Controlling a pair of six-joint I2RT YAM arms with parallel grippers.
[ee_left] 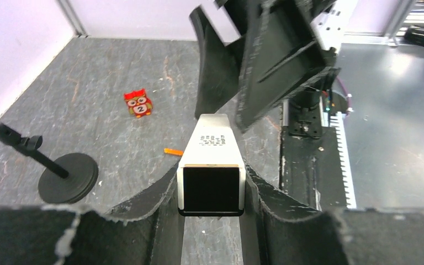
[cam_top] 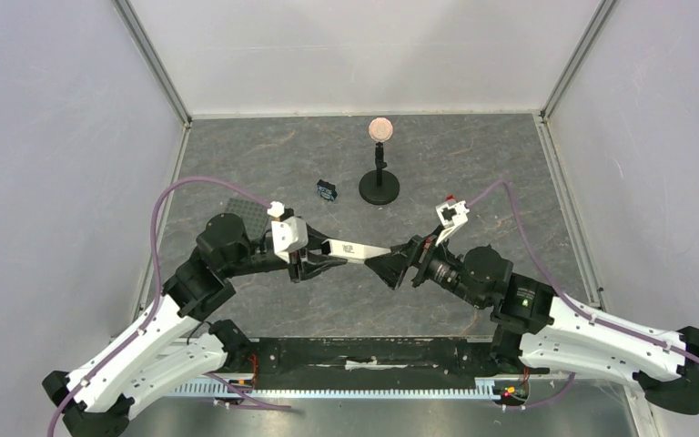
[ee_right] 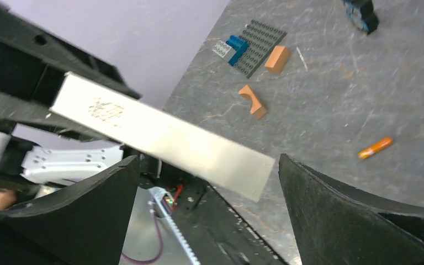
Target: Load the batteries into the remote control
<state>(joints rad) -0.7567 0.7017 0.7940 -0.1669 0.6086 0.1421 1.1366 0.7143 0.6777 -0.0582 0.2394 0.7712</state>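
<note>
My left gripper [cam_top: 323, 259] is shut on the remote control [cam_top: 359, 249], a slim white bar held level above the table. In the left wrist view its black-panel end [ee_left: 210, 190] sits clamped between my fingers [ee_left: 143, 204]. The remote control's [ee_right: 160, 135] free end reaches toward my right gripper [ee_right: 207, 187]. That gripper stands wide open, its two black fingers [ee_right: 353, 215] on either side of the end and below it, touching nothing. One battery [ee_right: 375, 147], a tiny orange cylinder, lies on the grey table [ee_right: 331, 110]. It also shows as the battery [ee_left: 173, 151] beside the remote control.
A dark studded plate [ee_right: 259, 47] with blue bricks, a flat orange block [ee_right: 277, 58] and a tan arch piece [ee_right: 253, 101] lie at the left. A red owl tile [ee_left: 138, 104] and a black stand [cam_top: 379, 187] with a pink ball are further back. Metal rails border the table.
</note>
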